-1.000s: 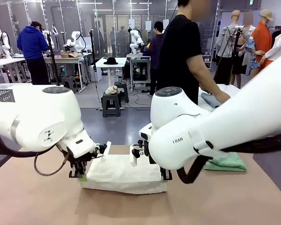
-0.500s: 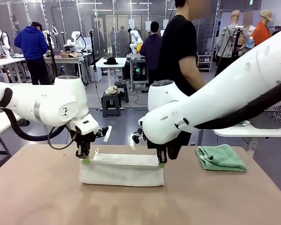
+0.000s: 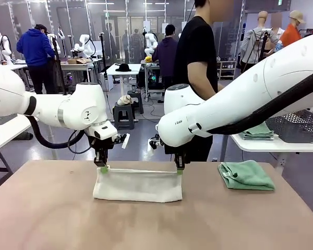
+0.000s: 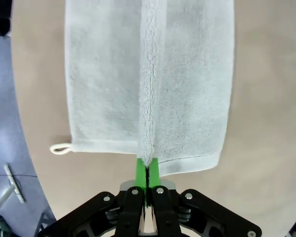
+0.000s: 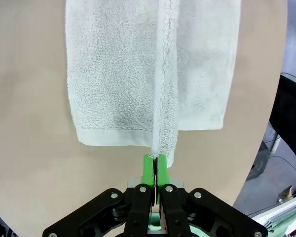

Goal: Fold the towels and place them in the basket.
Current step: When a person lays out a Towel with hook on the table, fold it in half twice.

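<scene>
Cream terry cloth, nubby and soft, made a long rectangle: the towel (image 3: 137, 185) hung from its taut top edge, its lower part resting mid-table. We saw the left gripper (image 3: 102, 167) clamped on the towel's left corner and the right gripper (image 3: 179, 169) clamped on its right corner, green pads pressed tight on the cloth. A small loop (image 4: 59, 148) stuck out from one hem. A mint towel (image 3: 246, 174) lay folded to the right. The table (image 3: 41, 219) was smooth, matte tan. Far right, a white side table (image 3: 271, 144) carried a stack (image 3: 258, 131) of folded cloths and the dark lattice basket (image 3: 297, 126). A person (image 3: 198, 57) in black stood beyond, in a workshop with a grey floor.
</scene>
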`<state>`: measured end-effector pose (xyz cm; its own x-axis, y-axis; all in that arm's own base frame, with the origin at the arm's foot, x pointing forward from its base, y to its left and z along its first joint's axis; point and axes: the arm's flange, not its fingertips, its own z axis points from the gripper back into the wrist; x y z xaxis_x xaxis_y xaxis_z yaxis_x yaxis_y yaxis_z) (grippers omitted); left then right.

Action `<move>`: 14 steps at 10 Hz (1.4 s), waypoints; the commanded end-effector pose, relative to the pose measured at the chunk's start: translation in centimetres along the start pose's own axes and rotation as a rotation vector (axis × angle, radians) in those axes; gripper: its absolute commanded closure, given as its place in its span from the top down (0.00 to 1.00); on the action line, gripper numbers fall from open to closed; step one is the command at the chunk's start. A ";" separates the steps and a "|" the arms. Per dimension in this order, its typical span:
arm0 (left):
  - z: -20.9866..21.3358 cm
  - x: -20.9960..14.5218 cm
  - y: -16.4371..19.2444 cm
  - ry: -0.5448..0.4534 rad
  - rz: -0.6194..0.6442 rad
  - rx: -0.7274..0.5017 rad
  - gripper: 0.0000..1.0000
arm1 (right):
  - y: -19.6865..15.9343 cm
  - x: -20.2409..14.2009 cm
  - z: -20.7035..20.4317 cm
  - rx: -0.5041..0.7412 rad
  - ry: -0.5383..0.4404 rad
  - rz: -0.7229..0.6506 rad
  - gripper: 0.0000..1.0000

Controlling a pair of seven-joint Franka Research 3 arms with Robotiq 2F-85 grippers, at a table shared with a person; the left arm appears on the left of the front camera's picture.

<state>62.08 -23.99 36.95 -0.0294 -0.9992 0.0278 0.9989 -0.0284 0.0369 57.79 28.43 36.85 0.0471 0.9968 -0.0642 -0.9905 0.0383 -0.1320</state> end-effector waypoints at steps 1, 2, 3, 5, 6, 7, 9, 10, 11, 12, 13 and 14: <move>0.0 0.5 2.8 0.030 -0.035 -0.027 0.02 | -0.9 -0.1 -0.1 -0.010 0.027 -0.023 0.03; -0.3 0.5 3.8 0.029 -0.040 -0.026 0.02 | -1.3 -0.4 -0.4 -0.023 0.039 -0.036 0.03; -0.6 0.5 4.2 0.027 -0.036 -0.031 0.02 | -1.5 -0.6 -0.5 -0.022 0.039 -0.041 0.03; -1.1 0.4 4.7 0.025 -0.034 -0.032 0.02 | -1.8 -1.1 -0.8 -0.029 0.040 -0.048 0.03; -1.2 0.5 4.7 0.022 -0.036 -0.025 0.19 | -1.9 -1.3 -0.9 -0.033 0.040 -0.053 0.10; -1.1 0.5 4.7 0.019 -0.042 -0.009 0.22 | -2.0 -1.4 -0.9 -0.045 0.039 -0.050 0.23; -0.7 0.4 3.9 0.030 -0.054 0.028 0.41 | -1.7 -1.6 -0.7 -0.052 0.015 -0.042 0.43; -0.3 0.3 3.4 0.031 -0.050 0.047 0.58 | -1.5 -1.8 -0.4 -0.064 0.013 -0.034 0.36; 0.5 0.2 2.7 0.035 -0.049 0.076 0.60 | -1.3 -1.8 0.5 -0.085 0.001 -0.024 0.63; 1.7 0.3 1.7 0.032 -0.038 0.096 0.60 | -0.7 -1.5 2.0 -0.098 0.002 -0.029 0.63; 3.5 1.0 -0.2 0.026 -0.044 0.112 0.60 | 0.6 -1.1 4.0 -0.099 -0.015 -0.039 0.63; 5.6 1.8 -2.5 0.017 -0.026 0.089 0.60 | 2.3 -0.9 6.3 -0.074 -0.030 -0.067 0.63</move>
<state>63.21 -25.94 41.42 -0.0729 -0.9973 0.0014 0.9904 -0.0722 0.1178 57.56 28.38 41.49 0.0669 0.9970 -0.0400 -0.9736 0.0564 -0.2213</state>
